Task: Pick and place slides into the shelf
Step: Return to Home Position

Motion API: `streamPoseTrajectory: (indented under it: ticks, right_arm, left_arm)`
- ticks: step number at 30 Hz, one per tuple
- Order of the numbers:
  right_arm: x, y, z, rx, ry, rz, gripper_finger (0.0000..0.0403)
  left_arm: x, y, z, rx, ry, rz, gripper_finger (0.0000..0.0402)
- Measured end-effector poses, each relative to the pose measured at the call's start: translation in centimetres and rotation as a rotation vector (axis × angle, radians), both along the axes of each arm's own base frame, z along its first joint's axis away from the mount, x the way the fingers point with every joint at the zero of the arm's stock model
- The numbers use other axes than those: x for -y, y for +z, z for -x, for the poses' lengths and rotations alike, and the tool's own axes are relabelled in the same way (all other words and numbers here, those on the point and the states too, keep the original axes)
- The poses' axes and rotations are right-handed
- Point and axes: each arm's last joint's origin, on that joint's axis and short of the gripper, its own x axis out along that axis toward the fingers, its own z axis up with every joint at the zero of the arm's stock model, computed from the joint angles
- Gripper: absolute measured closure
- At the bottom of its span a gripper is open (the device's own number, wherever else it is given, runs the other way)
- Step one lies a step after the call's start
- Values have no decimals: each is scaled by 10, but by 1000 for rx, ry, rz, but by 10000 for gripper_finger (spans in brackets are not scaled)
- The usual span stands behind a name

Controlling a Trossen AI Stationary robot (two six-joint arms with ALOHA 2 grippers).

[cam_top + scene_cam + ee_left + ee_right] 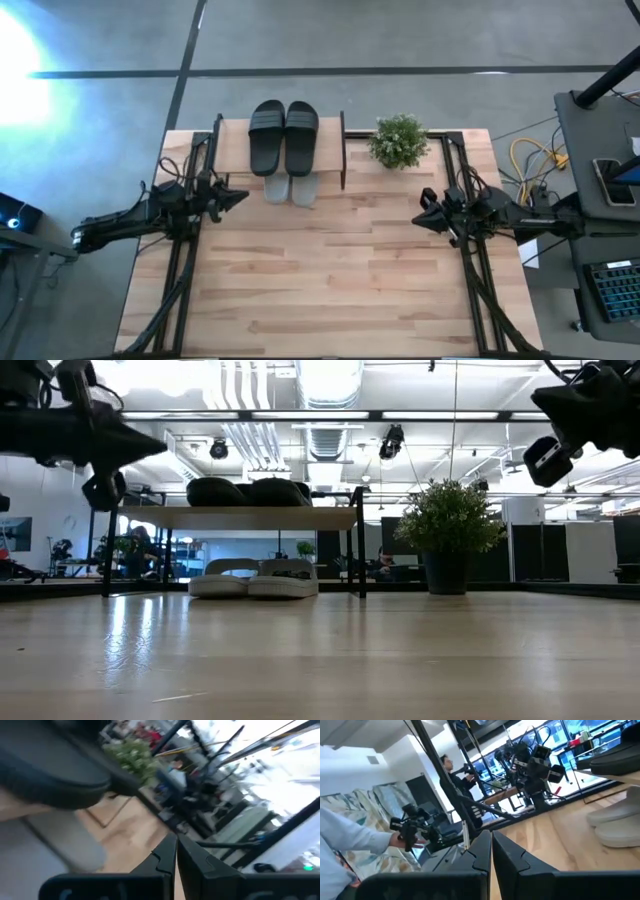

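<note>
The pair of black slide sandals with wide straps (284,135) lies side by side on the light wooden top board of the small two-level shelf with thin black metal side frames (232,150). The pair of light grey slide sandals (291,187) sits beneath that board, with its near ends showing past the shelf's front edge. All four slides look placed, so nothing seems left to lift.

These slides are probably light moulded foam or rubber. The sole should be stiff enough to hold its shape, while the strap would be springy and give under a pinch. The matte finish should not slip much, and nothing about them looks fragile. The best hold is likely across the arched strap or on the sole's rim at the exposed end. The grey pair is best reached from the shelf's front, since the board covers the rest.

The left end effector (243,196) hangs just off the shelf's left front corner, above the pale wooden surface (330,290). Its fingers are pressed together on nothing. The right end effector (416,219) is well apart from the shelf, off its right front, with its fingers likewise together and empty. A small green potted plant (398,140) stands just beside the shelf's right frame
</note>
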Motion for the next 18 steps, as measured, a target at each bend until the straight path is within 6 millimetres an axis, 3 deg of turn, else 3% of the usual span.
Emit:
streamPoseTrajectory:
  ticks: [18]
  right_arm:
    - [1, -13, -2, -139, -44, -28, 394]
  left_arm:
    - [-1, -22, -2, -170, 23, -61, 402]
